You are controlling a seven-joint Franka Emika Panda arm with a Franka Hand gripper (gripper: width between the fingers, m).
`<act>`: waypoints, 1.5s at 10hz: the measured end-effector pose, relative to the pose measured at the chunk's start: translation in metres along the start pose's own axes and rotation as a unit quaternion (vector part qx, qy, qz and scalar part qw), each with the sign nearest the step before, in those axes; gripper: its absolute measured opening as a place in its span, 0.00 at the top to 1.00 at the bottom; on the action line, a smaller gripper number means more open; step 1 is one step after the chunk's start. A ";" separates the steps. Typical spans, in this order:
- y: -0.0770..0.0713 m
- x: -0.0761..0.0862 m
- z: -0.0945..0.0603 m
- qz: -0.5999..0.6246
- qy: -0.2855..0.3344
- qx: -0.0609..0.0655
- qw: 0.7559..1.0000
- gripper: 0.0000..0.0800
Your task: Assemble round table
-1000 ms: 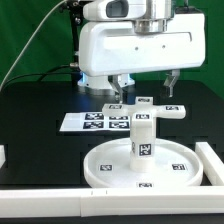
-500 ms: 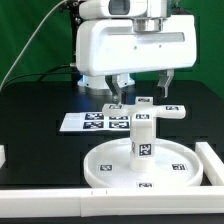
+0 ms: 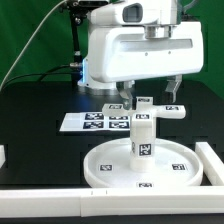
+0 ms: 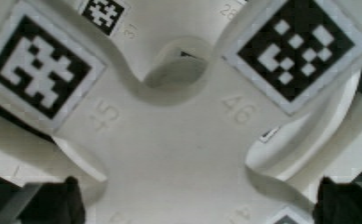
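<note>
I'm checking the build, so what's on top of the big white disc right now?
A thick tagged post stands upright at the centre of the disc, with a flat tagged crosspiece on top. The post hides the centre of the disc.

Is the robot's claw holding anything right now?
No. The end effector is open, its two fingers spread above the flat white piece on top of the post, touching nothing that shows.

A black tabletop (image 3: 40,105) in even, bright light. Behind it hangs a green backdrop (image 3: 35,25), possibly a curtain.
</note>
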State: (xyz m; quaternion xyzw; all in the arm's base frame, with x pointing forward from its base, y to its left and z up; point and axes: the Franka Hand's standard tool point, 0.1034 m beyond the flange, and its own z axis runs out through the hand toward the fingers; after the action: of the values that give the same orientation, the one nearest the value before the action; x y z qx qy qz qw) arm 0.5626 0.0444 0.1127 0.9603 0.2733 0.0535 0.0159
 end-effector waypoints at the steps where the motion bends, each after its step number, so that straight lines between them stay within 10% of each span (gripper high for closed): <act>1: 0.006 -0.004 0.002 0.003 -0.002 0.000 1.000 0.19; 7: 0.015 -0.011 0.004 0.020 -0.004 0.000 1.000 0.19; 12: 0.016 -0.007 0.001 0.091 0.001 -0.002 0.996 0.89; 15: 0.015 -0.007 0.001 0.155 0.001 -0.002 0.988 0.99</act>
State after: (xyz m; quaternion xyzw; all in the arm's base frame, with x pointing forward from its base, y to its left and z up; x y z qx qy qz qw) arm 0.5645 0.0275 0.1117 0.9909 0.1215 0.0567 0.0092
